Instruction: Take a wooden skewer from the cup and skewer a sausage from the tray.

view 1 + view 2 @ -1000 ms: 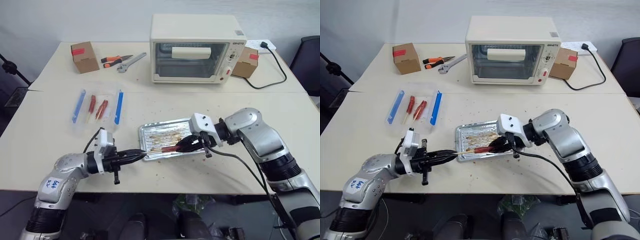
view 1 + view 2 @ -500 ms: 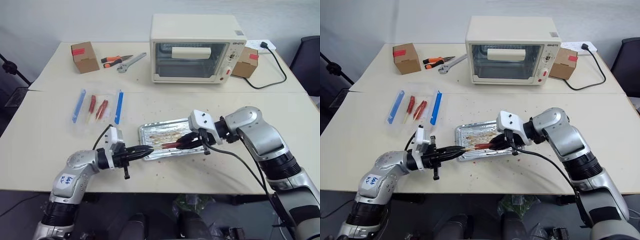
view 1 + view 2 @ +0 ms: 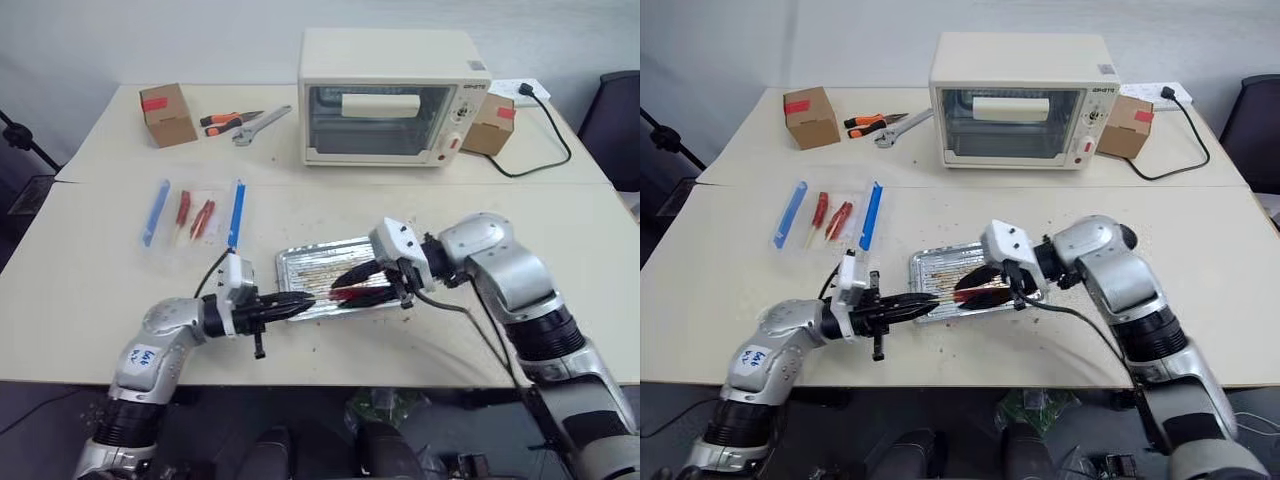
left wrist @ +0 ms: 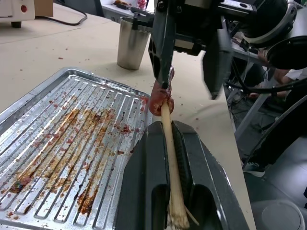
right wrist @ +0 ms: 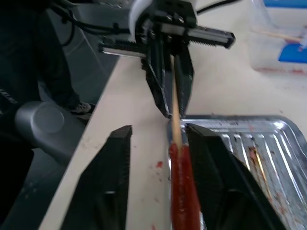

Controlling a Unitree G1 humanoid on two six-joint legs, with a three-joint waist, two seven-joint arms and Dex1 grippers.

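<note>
Working from the left of the tray (image 3: 300, 262), our left gripper (image 3: 308, 300) is clenched on the wooden skewer (image 4: 169, 139), whose long axis runs level across the tray's near edge toward the right. The skewer's tip is already buried in the end of the sausage (image 3: 345, 294), which sits in line with the stick just above the tray's near rim. To the right, our right gripper (image 3: 352, 284) has its fingers spread apart, flanking the sausage, one touching it at most. The cup (image 4: 133, 42) stands to the right of the tray.
</note>
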